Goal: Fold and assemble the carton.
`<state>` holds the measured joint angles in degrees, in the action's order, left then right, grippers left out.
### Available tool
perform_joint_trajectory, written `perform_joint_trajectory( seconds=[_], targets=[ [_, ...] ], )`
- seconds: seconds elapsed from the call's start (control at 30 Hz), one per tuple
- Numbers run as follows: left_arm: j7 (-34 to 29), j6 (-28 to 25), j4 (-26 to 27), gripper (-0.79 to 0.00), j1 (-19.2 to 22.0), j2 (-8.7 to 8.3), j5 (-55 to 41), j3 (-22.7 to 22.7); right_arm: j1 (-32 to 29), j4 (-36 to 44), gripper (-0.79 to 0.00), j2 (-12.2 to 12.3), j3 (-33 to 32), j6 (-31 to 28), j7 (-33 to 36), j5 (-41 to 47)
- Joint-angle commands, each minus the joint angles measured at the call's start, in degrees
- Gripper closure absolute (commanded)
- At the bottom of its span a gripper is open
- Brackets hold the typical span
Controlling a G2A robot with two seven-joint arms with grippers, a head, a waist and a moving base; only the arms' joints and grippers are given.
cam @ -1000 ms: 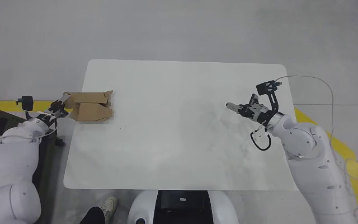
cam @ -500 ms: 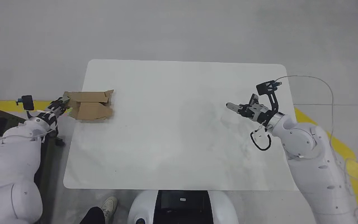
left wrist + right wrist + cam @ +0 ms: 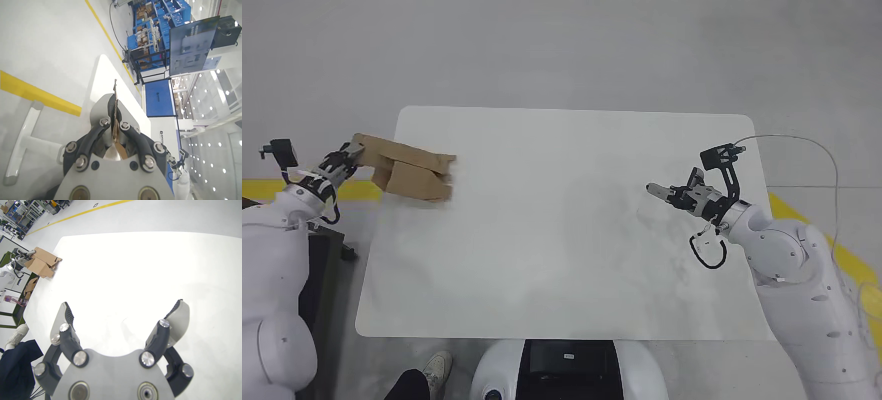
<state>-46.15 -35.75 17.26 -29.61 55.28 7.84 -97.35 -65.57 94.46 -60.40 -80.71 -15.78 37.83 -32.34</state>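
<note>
White table (image 3: 572, 290); grey floor (image 3: 562, 50); yellow line (image 3: 39, 94).

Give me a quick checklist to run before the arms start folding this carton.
1. Left jaws shut on the carton, gripping one edge: ok.
2. Carton fully supported by the table: not ok, it is held up over the far left corner, partly past the edge.
3. Right jaws open and empty: ok.
4. Right jaws close enough to help: not ok, they are over the table's opposite side.
5. Carton squared into a box: not ok, flaps hang loose.
6. Which flap folds first: cannot tell.
</note>
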Motion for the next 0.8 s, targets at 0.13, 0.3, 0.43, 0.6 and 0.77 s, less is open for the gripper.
perform_joint_trajectory(
  seconds=[0.13,0.3,0.43,0.6,0.77],
  targets=[
    [0.3,-0.4,1.8,0.000,2.5,1.57,-1.6,2.3,0.0,0.0,-0.785,0.0,0.0,0.0,0.0,0.0],
    [-0.6,-0.4,4.3,0.000,4.8,3.29,-2.1,5.4,0.0,0.0,-0.785,0.0,0.0,0.0,0.0,0.0],
    [-2.1,0.6,5.7,0.000,7.2,5.00,-3.2,8.3,0.0,0.0,-0.785,0.0,0.0,0.0,0.0,0.0],
    [-4.2,2.1,6.3,0.000,10.3,6.99,-5.9,11.4,0.0,0.0,-0.785,0.0,0.0,0.0,0.0,0.0],
    [-3.9,2.4,7.2,0.000,12.4,9.04,-8.3,14.4,0.0,0.0,-0.785,0.0,0.0,0.0,0.0,0.0]
  ],
)
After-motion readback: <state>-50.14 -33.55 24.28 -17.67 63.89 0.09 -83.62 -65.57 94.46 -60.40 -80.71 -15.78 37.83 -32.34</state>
